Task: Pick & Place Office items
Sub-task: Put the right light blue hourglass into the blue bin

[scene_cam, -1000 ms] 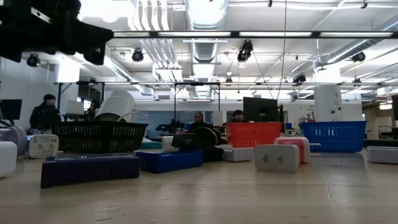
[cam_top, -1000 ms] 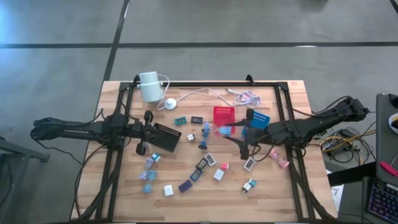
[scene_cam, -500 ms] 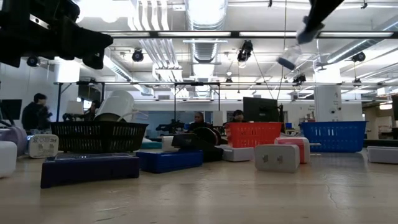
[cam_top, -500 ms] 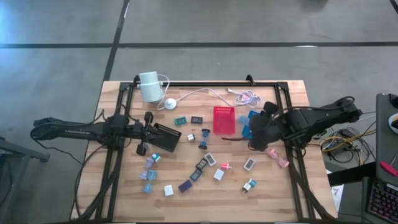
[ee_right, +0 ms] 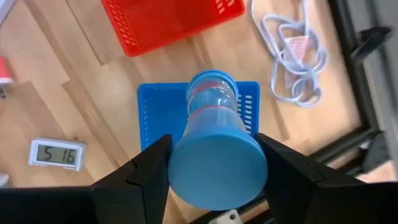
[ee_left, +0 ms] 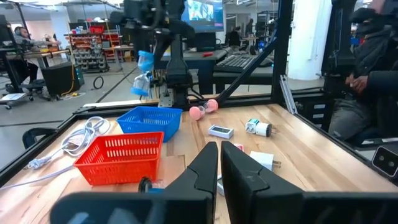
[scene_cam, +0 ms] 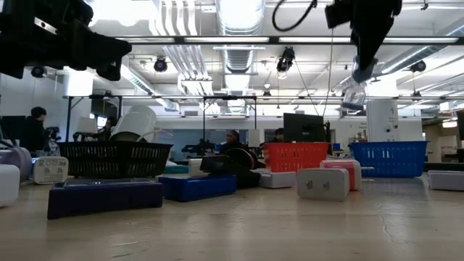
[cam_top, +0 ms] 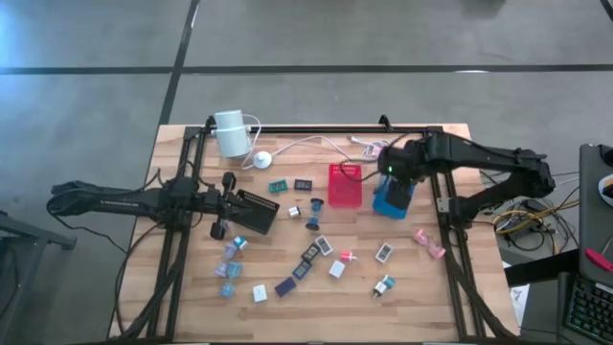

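Right gripper (ee_right: 214, 163) holds a blue hourglass-shaped item (ee_right: 213, 146) between its fingers (ee_right: 148, 171), directly above the blue tray (ee_right: 152, 112); the item is clear of the tray, hanging in the air in the low view (scene_cam: 354, 93). Blue tray sits just beside the red tray (cam_top: 345, 184) on the table (cam_top: 450, 278), with a coiled white cable (ee_right: 292, 46) near its far side. A small white clock-face piece (ee_right: 57, 154) lies on the wood near the blue tray. The other small items (cam_top: 316, 251) lie scattered across the table's middle and front, apart from the trays. Left gripper (ee_left: 219, 165) is closed on nothing, hovering beside the black tray (cam_top: 251, 211) on the left of the table.
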